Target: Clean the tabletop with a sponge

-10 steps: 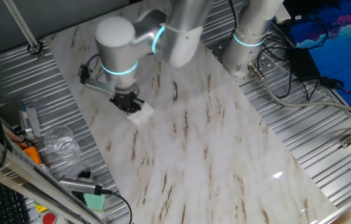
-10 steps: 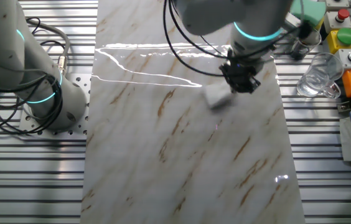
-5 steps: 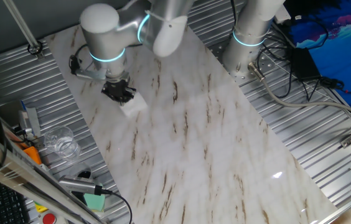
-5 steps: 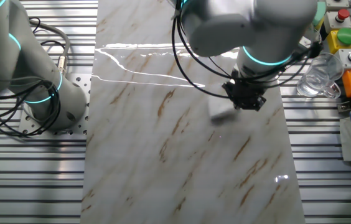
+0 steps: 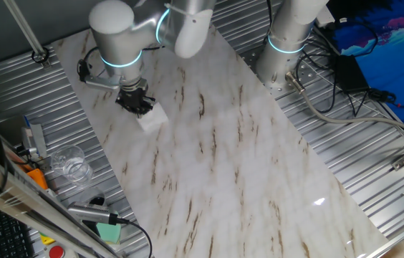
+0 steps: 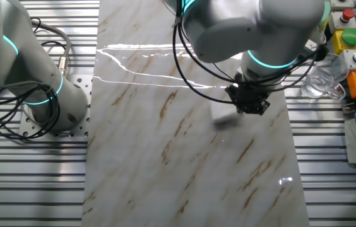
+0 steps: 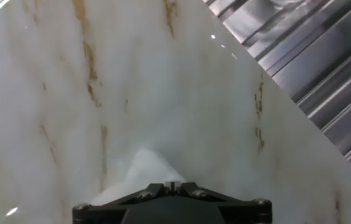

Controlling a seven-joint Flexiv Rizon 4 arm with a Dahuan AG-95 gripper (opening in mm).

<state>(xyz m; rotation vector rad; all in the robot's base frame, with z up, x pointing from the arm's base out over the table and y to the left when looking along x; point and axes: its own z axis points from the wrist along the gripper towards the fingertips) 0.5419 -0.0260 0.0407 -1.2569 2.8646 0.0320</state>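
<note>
On ribbed grey metal bench [image 5: 374, 143]: long white marble-look tabletop w/ brown veins [image 5: 231, 165] lay flat. Silver arm w/ cyan ring lights [image 5: 127, 36] reached down over slab's edge region, near clear glass cup [image 6: 322, 79]. Black two-finger gripper [image 6: 249, 104] pointed straight down, clamped on small white wrinkled sponge [image 5: 152, 117]. Sponge pressed flat on marble, sticking out beside fingers; also seen in hand view [image 7: 141, 174].

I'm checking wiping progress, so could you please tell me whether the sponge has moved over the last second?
Yes. The sponge, held under the tool, has slid along the tabletop toward its far end; in the other fixed view it has edged down the picture.
</note>
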